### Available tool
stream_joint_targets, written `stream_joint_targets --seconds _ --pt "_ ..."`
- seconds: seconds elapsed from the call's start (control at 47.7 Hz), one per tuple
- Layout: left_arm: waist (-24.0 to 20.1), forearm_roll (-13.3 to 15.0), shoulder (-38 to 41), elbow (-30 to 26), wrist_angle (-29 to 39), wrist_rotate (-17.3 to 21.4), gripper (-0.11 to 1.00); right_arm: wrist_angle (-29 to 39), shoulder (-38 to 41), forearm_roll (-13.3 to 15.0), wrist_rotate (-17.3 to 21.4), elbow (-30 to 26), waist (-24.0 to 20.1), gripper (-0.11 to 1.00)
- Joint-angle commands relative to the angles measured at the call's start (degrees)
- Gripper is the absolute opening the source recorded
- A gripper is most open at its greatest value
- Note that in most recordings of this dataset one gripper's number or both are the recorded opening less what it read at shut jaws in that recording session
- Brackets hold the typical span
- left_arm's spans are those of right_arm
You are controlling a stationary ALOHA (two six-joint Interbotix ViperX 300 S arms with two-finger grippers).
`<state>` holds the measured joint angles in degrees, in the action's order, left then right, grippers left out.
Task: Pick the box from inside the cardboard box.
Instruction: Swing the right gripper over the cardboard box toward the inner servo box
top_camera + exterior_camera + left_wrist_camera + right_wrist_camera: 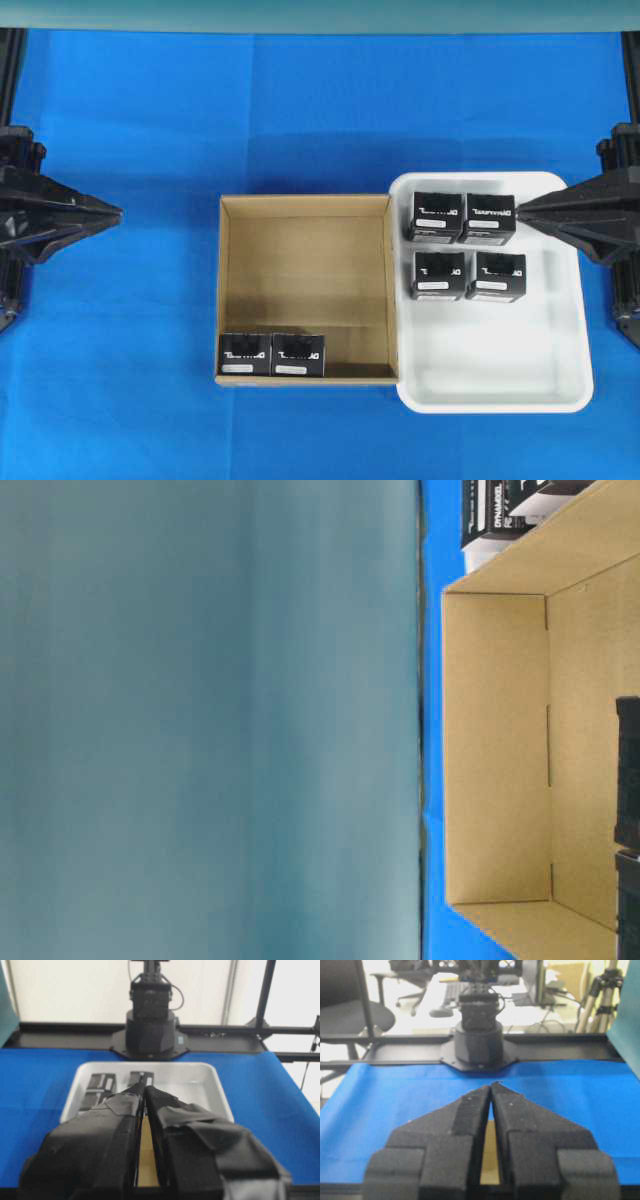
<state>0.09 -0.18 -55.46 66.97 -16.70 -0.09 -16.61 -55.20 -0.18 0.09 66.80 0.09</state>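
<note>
Left arm: it reaches in from the left edge of the overhead view, held level and pointing toward the middle of the blue table cover, its tip well short of the carton.
Left gripper: its 2 taped fingers meet at the tips in the wrist view, closed on nothing.
Right arm: it comes in from the right edge as a mirror of the left, level and pointing inward.
Right gripper: its 2 padded fingers touch at the tips, closed and empty; in the overhead view its tip lies inside the right rim of the tray, just beside the upper right black box there.
Cardboard box: open-topped, brown, in the middle of the table, touching the white tray on its right.
Box: it stands in the near left corner of the carton floor, against the near wall, its white label strip facing the near edge.
Neighbour: a lettered black box sits touching it on its left, in the very corner.
Tray contents: 4 black boxes in 2 rows of 2 at the far end of the tray; the far 2 carry bold white lettering.
Table-level view: turned sideways, it shows the carton's tan inside and a plain grey-green backdrop.
</note>
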Motion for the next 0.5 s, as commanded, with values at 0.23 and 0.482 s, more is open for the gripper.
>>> stream_joint_targets --seconds 0.23,0.482 --pt "0.1 -0.8 0.3 -3.7 8.3 -0.3 -0.07 15.6 5.4 -6.7 4.7 -6.7 0.5 0.02" --pt "0.2 -0.9 -0.6 -4.5 13.7 -0.4 -0.07 35.1 17.1 -6.9 10.4 -18.7 0.1 0.02"
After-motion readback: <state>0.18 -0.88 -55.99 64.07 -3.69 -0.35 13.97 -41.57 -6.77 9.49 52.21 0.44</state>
